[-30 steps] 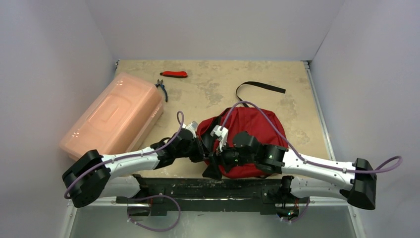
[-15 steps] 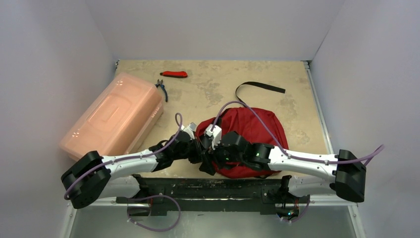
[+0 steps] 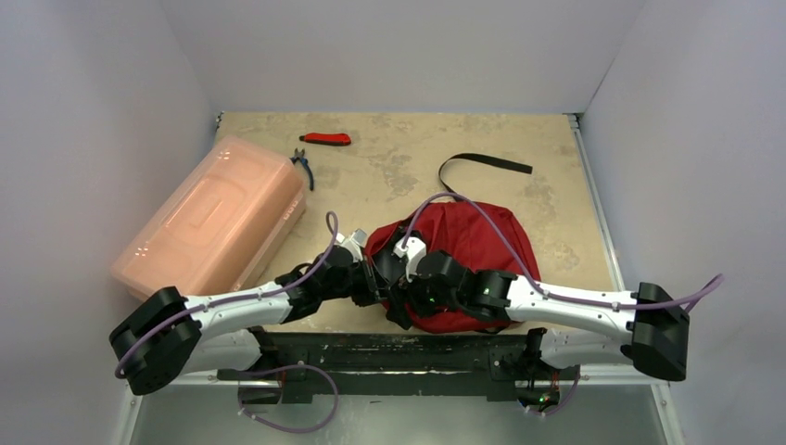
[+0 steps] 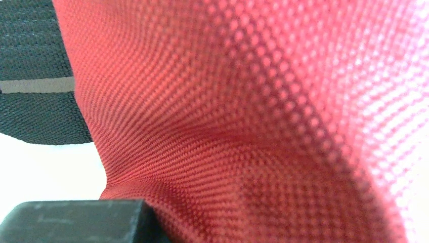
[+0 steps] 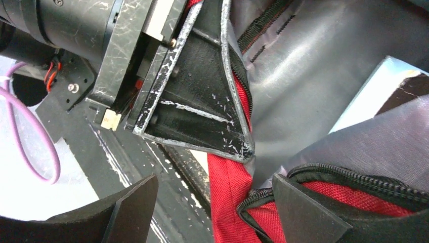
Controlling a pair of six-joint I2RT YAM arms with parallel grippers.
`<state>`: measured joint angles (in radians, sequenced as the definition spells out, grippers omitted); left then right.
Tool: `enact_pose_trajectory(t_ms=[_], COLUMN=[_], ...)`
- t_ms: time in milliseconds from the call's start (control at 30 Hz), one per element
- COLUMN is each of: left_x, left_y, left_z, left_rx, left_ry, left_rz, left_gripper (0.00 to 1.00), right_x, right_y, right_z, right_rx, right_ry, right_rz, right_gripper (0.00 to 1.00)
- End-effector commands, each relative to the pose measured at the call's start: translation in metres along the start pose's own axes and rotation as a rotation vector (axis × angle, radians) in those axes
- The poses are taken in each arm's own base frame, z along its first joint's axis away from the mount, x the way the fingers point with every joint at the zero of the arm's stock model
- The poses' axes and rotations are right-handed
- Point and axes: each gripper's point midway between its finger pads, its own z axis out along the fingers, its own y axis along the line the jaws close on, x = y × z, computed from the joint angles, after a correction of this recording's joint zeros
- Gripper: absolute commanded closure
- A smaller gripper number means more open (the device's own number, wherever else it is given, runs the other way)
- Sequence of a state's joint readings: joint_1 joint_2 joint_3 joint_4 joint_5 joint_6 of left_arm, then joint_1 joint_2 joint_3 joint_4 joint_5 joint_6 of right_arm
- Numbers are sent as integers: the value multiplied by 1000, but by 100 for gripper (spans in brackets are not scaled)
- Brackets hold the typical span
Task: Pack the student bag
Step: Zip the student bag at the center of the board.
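Right wrist: right hand (image 5: 212,181) spread at student bag (image 5: 228,198) zipper edge; left hand (image 5: 244,144) pinching rim

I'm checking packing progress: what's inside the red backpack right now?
The red backpack gapes open: grey lining and a pale flat item's corner show; folds cover everything deeper.

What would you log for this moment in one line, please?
left gripper: shut on student bag rim | right gripper: open at zipper edge | bag unzipped, grey lining showing
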<state>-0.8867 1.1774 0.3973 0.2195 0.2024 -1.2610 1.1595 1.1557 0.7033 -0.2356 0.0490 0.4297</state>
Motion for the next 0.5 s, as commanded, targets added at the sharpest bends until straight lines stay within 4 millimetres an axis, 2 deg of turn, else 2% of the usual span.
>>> enact_pose_trajectory(t_ms=[0, 133, 233, 267, 367, 467], left_x=[-14, -14, -13, -13, -13, -15], left_y=[-33, -33, -34, -33, -31, -21], left_z=[-10, -12, -13, -14, -18, -27], left_rx=[141, 175, 185, 180, 146, 25], left_ry=[-75, -90, -91, -88, -83, -80], left_rz=[96, 130, 145, 145, 134, 115], left_gripper=[100, 100, 100, 97, 71, 42], right_x=[8, 7, 7, 7, 9, 11], right_y=[24, 48, 55, 56, 59, 67], right_z=[6, 15, 14, 12, 4, -5], right_rx=[-154, -294, -334, -339, -369, -425], right_ry=[29, 29, 32, 32, 29, 26], right_rz=[-54, -69, -74, -76, -82, -87], right_gripper=[14, 23, 40, 46, 59, 68])
